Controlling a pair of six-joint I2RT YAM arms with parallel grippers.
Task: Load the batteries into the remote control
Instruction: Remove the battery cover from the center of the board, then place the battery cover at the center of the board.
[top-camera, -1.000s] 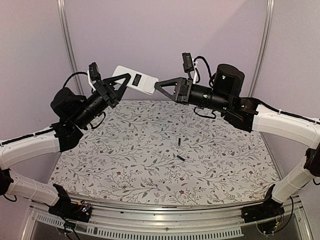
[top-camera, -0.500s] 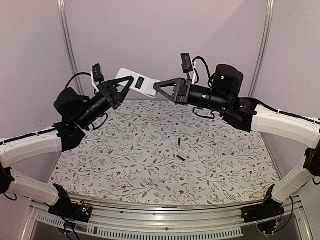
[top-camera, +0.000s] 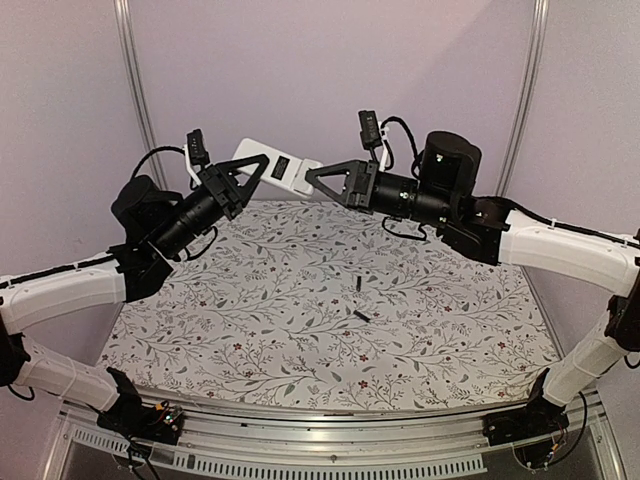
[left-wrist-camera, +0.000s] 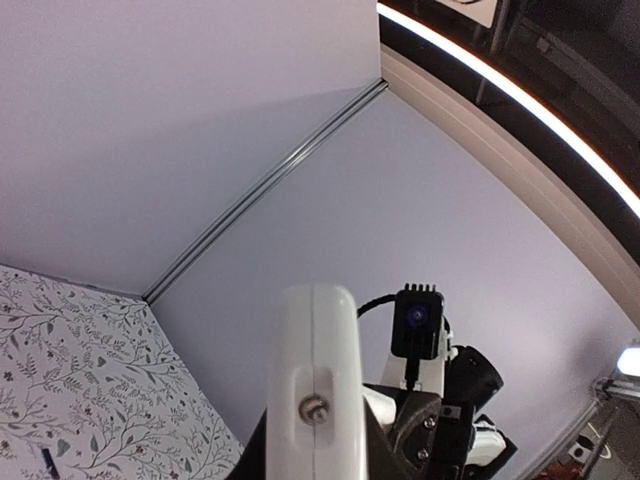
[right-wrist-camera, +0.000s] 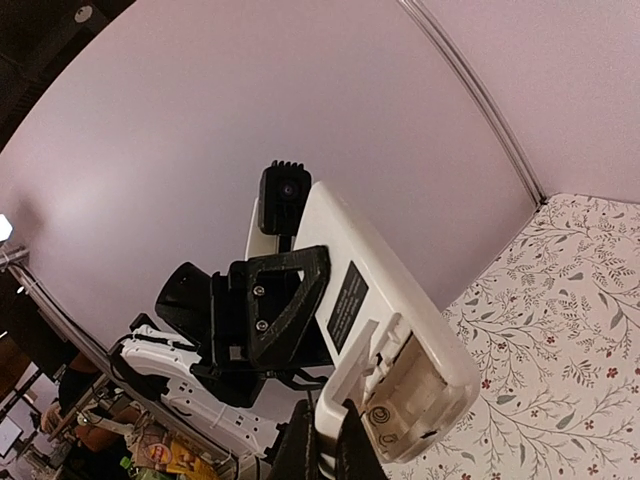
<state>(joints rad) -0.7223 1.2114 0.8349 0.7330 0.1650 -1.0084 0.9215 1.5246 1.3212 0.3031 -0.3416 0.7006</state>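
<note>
The remote control (top-camera: 277, 166) is a white bar held in the air above the far side of the table, its plain back with a dark label facing up. My left gripper (top-camera: 248, 172) is shut on its left part. My right gripper (top-camera: 312, 178) is shut on its right end, pinching the white battery cover (right-wrist-camera: 368, 368), which stands partly off the open battery slot (right-wrist-camera: 428, 388). In the left wrist view the remote (left-wrist-camera: 315, 370) shows end-on. Two batteries (top-camera: 357, 285) (top-camera: 361, 316), thin and black, lie on the table's middle; one shows in the left wrist view (left-wrist-camera: 47, 458).
The flowered table cloth (top-camera: 300, 340) covers the table. Lilac walls with metal posts (top-camera: 135, 90) close in the back. The right wrist camera (left-wrist-camera: 415, 318) faces my left gripper at close range.
Both grippers and the remote between them have shifted slightly; the left wrist has come a little down and to the right, and the right arm has leaned left. The batteries have not moved.
</note>
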